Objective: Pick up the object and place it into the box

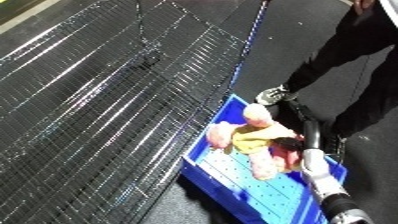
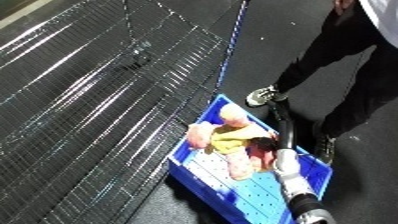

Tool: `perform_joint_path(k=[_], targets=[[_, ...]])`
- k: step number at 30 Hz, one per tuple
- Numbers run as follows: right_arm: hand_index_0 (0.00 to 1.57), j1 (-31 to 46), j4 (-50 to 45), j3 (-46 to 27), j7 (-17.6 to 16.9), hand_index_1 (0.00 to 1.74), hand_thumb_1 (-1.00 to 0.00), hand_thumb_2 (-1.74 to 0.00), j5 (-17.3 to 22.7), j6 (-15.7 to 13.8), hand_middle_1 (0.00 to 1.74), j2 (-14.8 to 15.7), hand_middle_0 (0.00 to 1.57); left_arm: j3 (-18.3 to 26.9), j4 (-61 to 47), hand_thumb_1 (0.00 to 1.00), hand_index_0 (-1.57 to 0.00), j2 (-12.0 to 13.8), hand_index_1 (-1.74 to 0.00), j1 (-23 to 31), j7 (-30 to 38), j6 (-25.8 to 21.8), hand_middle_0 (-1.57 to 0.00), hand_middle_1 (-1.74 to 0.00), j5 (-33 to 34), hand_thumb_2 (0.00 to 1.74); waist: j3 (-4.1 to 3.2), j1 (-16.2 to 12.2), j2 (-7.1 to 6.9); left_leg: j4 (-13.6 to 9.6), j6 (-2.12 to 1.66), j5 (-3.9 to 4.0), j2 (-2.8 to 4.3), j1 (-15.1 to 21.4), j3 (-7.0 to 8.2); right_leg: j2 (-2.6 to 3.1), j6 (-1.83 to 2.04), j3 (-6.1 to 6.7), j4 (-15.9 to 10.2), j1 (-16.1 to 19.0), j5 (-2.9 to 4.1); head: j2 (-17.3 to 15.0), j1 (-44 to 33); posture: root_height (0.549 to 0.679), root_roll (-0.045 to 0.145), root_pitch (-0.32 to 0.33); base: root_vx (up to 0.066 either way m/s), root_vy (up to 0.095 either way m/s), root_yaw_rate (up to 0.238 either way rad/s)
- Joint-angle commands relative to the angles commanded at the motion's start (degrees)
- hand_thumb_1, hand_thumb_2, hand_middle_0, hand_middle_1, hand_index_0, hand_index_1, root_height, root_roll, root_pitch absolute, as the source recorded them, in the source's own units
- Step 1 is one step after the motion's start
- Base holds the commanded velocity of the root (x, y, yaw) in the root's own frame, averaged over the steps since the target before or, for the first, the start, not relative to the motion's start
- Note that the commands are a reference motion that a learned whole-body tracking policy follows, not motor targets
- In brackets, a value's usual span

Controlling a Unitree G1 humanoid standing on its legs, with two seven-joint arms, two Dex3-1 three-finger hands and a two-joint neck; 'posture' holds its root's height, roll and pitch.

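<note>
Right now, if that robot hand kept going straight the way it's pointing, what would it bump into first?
The right robot hand points past the blue bin's far rim, toward a person's shoe on the dark floor. That shoe looks first in line, though depth is hard to judge.

A dark floor (image 1: 178,205) with a slightly speckled, matte surface fills the lower and right parts of the tilted downward view. A large wire mesh panel (image 1: 98,100) of thin dark metal covers most of the left side, lying at a slant. Bright streaks of light glint along its wires in long pale lines. A thin blue line (image 1: 249,45) runs along the mesh's right edge toward the top. At the upper left corner, a pale strip (image 1: 22,15) crosses the frame. The floor toward the upper right is plain and dim.
</note>
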Motion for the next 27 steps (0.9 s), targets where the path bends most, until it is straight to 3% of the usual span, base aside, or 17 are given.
perform_joint_path(k=[7, 12, 20, 27], targets=[[0.00, -0.3, -3.0, 1.7, 0.9, 0.00, 0.00, 0.00, -0.8, -0.1, 0.00, 0.6, 0.00, 0.8, -1.0, 1.00, -1.57, -0.2, -1.74, 0.8, -0.4, 0.0, -1.57, -1.74, 0.2, 1.74, -0.20, 0.8, -0.32, -0.9, 0.01, 0.49, -0.11, 0.4, 0.05, 0.04, 0.06, -0.17, -0.7, 0.3, 0.11, -0.8, -2.8, 0.647, 0.072, -0.192, 0.009, 0.004, -0.007], [0.00, -0.4, -8.5, 3.9, 1.8, 0.00, 0.00, 0.00, -3.6, 0.8, 0.00, 0.3, 0.00, 2.0, -1.2, 1.00, -1.57, -0.8, -1.74, 1.7, -0.3, 0.3, -1.57, -1.74, 0.2, 1.74, -0.15, 1.5, -0.58, -1.5, 0.17, 0.65, -0.26, 0.7, -0.01, 0.08, 0.15, -0.29, -0.8, 0.5, 0.01, -0.8, -5.0, 0.647, 0.069, -0.189, 0.010, 0.005, 0.010], [0.00, -1.2, -14.7, 6.0, 2.3, 0.00, 0.00, 0.00, -5.8, 1.7, 0.00, 0.2, 0.00, 3.3, -0.2, 1.00, -1.57, -1.9, -1.74, 3.4, 0.6, 0.7, -1.57, -1.74, 0.8, 1.74, 0.10, 3.0, -0.90, -2.0, 0.37, 0.82, -0.36, 1.1, 0.06, 0.12, 0.39, -0.50, -0.6, 0.7, -0.06, 0.4, -0.6, 0.647, 0.063, -0.185, 0.006, -0.003, 0.050], [0.00, -3.2, -10.4, 3.3, -0.1, 0.00, 0.00, 0.00, -3.6, 1.6, 0.00, -1.6, 0.00, 2.8, -1.2, 1.00, -1.57, -1.3, -1.74, 3.7, 0.8, 0.7, -1.57, -1.74, 0.4, 1.74, 0.20, 3.4, -0.53, -2.1, 0.36, 0.88, -0.71, 0.9, 0.22, -0.26, 0.43, -0.37, -0.4, 0.3, -0.03, 0.4, 2.4, 0.647, 0.069, -0.182, 0.002, -0.010, 0.031]])
